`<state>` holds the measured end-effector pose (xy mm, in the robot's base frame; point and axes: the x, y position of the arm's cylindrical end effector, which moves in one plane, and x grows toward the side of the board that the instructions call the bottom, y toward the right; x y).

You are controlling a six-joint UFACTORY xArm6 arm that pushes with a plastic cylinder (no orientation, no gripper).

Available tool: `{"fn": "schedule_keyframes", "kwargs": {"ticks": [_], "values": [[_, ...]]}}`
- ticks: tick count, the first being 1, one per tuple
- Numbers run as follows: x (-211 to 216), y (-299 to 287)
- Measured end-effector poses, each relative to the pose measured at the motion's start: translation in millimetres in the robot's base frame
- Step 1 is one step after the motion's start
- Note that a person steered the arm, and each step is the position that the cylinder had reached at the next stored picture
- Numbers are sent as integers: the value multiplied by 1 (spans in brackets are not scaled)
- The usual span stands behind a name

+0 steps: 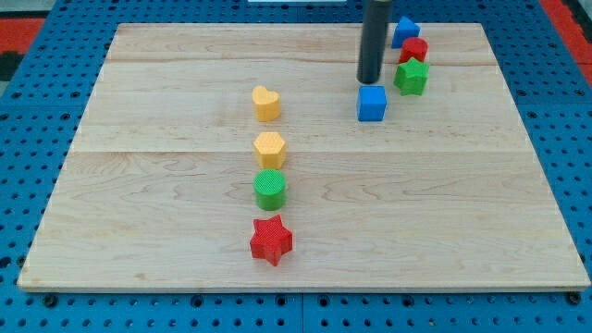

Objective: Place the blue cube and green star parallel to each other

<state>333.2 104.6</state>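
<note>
My tip (370,80) rests on the wooden board (166,277) near the view's top, and it is a bare rod end with nothing to open or close, so it holds nothing. The blue cube (372,103) sits just below my tip toward the view's bottom, so close that I cannot tell whether we touch. The green star (412,77) lies near my tip on the view's right, apart from the cube. Just above the star, a red block (414,49) sits against it, and a second blue block (404,31) stands beyond that toward the view's top; their shapes are hard to make out. Well away to the view's lower left of my tip runs a column: a yellow heart (266,103), a yellow hexagon (269,149), a green cylinder (270,189), and a red star (270,240) lowest.
</note>
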Motion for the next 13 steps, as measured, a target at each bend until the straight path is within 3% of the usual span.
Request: {"fn": "schedule_keyframes", "kwargs": {"ticks": [1,2,3,4,5,6,7,9,11,13], "values": [[63,18],[83,79],[131,22],[105,-19],[49,-24],[32,6],[31,73],[-11,-38],[-46,31],[-51,29]]}}
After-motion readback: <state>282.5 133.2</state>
